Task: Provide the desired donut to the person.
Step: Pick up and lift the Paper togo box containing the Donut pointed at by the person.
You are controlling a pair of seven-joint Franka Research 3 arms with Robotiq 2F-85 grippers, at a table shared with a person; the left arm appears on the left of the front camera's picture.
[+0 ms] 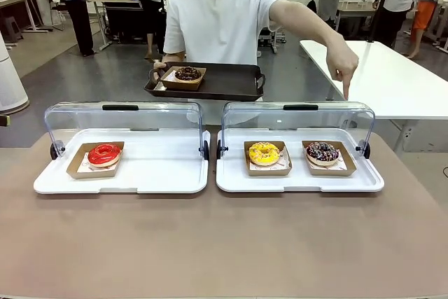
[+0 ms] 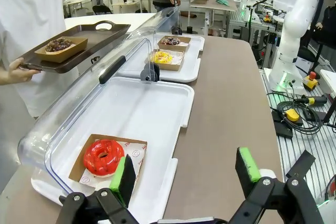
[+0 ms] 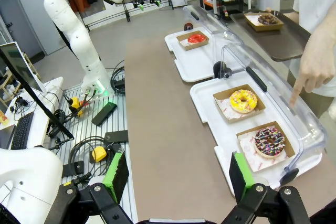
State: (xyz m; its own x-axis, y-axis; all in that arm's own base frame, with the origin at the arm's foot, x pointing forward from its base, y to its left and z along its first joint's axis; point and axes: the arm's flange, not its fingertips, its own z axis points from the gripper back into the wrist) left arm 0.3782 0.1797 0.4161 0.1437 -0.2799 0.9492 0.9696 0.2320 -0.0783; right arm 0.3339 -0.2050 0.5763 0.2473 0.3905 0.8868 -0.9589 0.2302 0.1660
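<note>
The person (image 1: 220,19) stands at the far side and points a finger (image 1: 346,91) down over the raised lid, right above the chocolate sprinkled donut (image 1: 322,151) (image 3: 269,141). Beside that donut in the same white tray lies a yellow donut (image 1: 264,153). A red donut (image 1: 104,153) (image 2: 103,157) sits alone in the left tray. The person's other hand holds a black tray (image 1: 231,85) with a dark chocolate donut (image 1: 187,73) on it. My left gripper (image 2: 185,174) hangs open off to the left of the left tray. My right gripper (image 3: 178,177) is open high up, off to the right of the right tray.
Each donut rests in a brown card dish. Both white trays (image 1: 301,181) (image 1: 154,166) have clear lids (image 1: 297,120) swung up at the back. The brown tabletop (image 1: 224,243) in front is bare. A white table (image 1: 392,82) stands at the back right.
</note>
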